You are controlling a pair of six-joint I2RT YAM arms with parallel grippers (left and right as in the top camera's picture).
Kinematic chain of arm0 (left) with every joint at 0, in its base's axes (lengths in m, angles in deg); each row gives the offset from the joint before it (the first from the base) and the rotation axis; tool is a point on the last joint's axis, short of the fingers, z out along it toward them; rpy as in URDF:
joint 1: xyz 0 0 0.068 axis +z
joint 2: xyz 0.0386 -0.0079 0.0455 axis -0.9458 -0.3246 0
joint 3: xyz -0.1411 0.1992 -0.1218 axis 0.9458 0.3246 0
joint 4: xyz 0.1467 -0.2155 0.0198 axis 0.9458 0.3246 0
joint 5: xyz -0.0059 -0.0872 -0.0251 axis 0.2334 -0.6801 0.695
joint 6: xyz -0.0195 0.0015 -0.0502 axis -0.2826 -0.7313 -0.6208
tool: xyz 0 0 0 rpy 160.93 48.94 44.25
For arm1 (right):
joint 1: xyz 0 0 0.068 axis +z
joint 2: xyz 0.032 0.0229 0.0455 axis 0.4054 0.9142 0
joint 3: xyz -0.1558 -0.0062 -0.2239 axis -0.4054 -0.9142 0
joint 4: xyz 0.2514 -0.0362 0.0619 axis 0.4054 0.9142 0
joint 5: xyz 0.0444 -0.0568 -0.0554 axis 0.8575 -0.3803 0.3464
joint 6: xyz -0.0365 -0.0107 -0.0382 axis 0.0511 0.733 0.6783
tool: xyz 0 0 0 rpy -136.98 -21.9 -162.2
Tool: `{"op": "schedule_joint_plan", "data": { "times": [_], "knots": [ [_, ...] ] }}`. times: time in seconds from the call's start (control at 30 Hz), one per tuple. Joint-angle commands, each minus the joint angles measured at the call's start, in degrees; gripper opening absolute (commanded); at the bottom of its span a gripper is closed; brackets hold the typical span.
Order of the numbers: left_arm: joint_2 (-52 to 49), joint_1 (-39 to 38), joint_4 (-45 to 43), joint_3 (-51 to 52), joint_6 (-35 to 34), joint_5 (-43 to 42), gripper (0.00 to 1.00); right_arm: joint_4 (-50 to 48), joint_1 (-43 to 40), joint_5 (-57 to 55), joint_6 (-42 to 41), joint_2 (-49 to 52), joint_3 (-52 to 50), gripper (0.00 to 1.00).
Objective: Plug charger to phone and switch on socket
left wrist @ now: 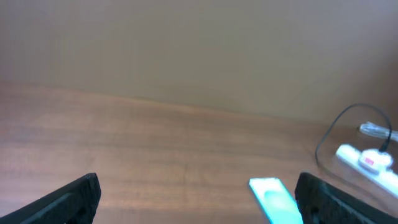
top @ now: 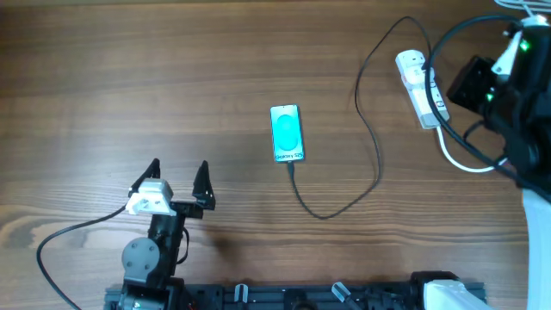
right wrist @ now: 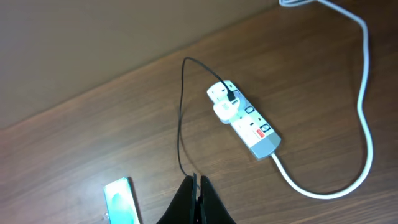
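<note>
Wood table (top: 129, 77); phone (top: 287, 133) lengthwise near-to-far

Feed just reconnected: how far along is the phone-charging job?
Looks done: the charger has its white head in the socket and its tip at the phone, near end, seating unconfirmed. In hand: nothing; left claw open, right claw shut, empty, near the socket. Left: flipping the red switch, whose state I cannot read.

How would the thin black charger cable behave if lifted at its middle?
Probably floppy: the charger cable lies in loose curves, so it would likely sag instead of staying straight. It looks thin and light. One end meets the phone, the other the socket, so a hard pull might drag the phone.
</note>
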Motion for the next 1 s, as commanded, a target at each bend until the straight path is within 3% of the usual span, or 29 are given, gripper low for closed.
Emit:
{"op": "schedule_joint_plan", "data": {
  "times": [0.0, 0.27, 0.33, 0.37, 0.4, 0.43, 0.83, 0.97],
  "knots": [
    [0.4, 0.3, 4.6, 0.4, 1.1, -0.7, 1.0, 1.2, 0.2, -0.1, 1.2, -4.8, 0.4, 0.04],
    [-0.5, 0.3, 4.4, 0.4, 1.1, -0.7, 1.0, 7.6, 0.2, -0.1, 1.2, -19.5, 0.4, 0.06],
    [-0.5, 0.3, 4.4, 0.4, 1.1, -0.7, 1.0, 9.4, 0.2, -0.1, 1.1, -22.1, 0.4, 0.32],
    [-0.5, 0.3, 4.4, 0.4, 1.1, -0.7, 1.0, 10.1, 0.2, -0.1, 1.0, -23.3, 0.4, 0.52],
    [-0.5, 0.3, 4.4, 0.4, 1.1, -0.7, 1.0, 11.0, 0.2, 0.1, 0.9, -24.5, 0.4, 0.87],
    [-0.5, 0.3, 4.4, 0.4, 1.1, -0.7, 1.0, 12.2, 0.2, 0.1, 1.0, -25.4, 0.4, 1.0],
    [-0.5, 0.3, 4.4, 0.4, 1.1, -0.7, 1.0, 24.3, 0.2, 0.1, 1.0, -25.9, 0.3, 1.0],
    [-0.5, 0.3, 4.4, 0.4, 1.1, -0.7, 1.0, 23.6, 0.2, -0.8, 2.0, -26.0, -1.5, 1.0]
  ]
}}
